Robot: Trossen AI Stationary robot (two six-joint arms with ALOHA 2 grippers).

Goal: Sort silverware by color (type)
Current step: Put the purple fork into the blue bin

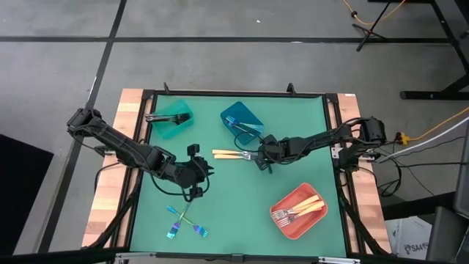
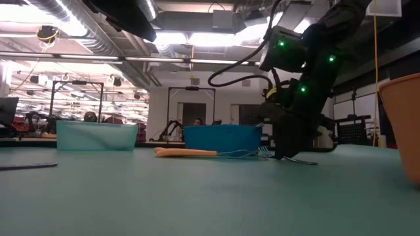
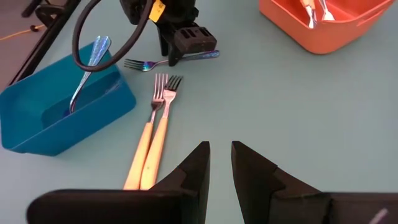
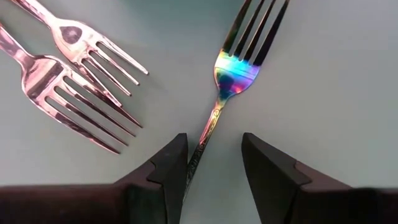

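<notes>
Nearest my side of the table, two iridescent forks [image 1: 185, 222] lie crossed on the green mat [image 1: 234, 213], unsorted as yet, and the coral-red bin [image 1: 299, 211] off to the right already holds several gold-handled forks [image 1: 302, 209]. Further in, my left gripper [image 1: 196, 180] hovers above the mat with its fingers narrowly parted and nothing between them, pointing toward the middle. There, my right gripper [image 4: 213, 163] is down at the table with its fingers wide, straddling the handle of a single iridescent fork [image 4: 231, 71] that lies flat on the mat; I judge it is not clamped yet. Just beside that fork, two gold-handled forks [image 3: 152, 140] lie side by side, waiting for the red bin. Beyond them, the blue bin [image 1: 242, 121] holds at least one iridescent fork, and the teal bin [image 1: 172, 119] at the far left holds dark forks. By my reckoning the sort is well past half: three iridescent and two gold-handled pieces are left loose.
</notes>
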